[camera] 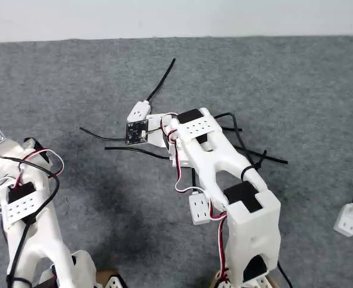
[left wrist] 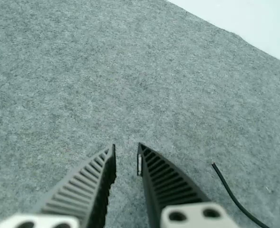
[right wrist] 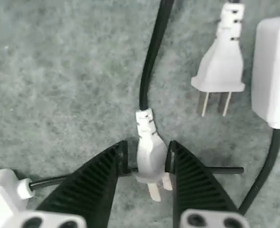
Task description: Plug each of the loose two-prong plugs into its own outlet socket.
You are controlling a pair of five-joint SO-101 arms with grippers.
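In the high view, a grey carpeted table (camera: 296, 84) fills the frame. The right arm (camera: 224, 174) stretches from the bottom centre up to the middle, with its wrist over a tangle of black cords (camera: 248, 150). A white first socket (camera: 139, 111) lies just up and left of centre, and a black lead runs from it toward the top. A second socket (camera: 199, 208), also white and blocky, sits below centre against the arm. A third socket (camera: 348, 219) lies at the right edge. The left arm (camera: 26, 222) stands in the lower left corner, well apart from all three.

In the left wrist view, the left gripper (left wrist: 126, 154) hangs over bare carpet. Its ribbed dark jaws are slightly apart with nothing between them. A thin black cord end (left wrist: 230, 192) lies near.

In the right wrist view, the right gripper (right wrist: 147, 154) is part open around a plug (right wrist: 150, 152). This plug is white and moulded, with a ribbed collar, a thick black cable and pale prongs poking out past the jaws. A loose plug (right wrist: 220, 69) lies apart on the carpet. It is flat and white, with two bare metal prongs. Beside it is a large white housing (right wrist: 275, 71).
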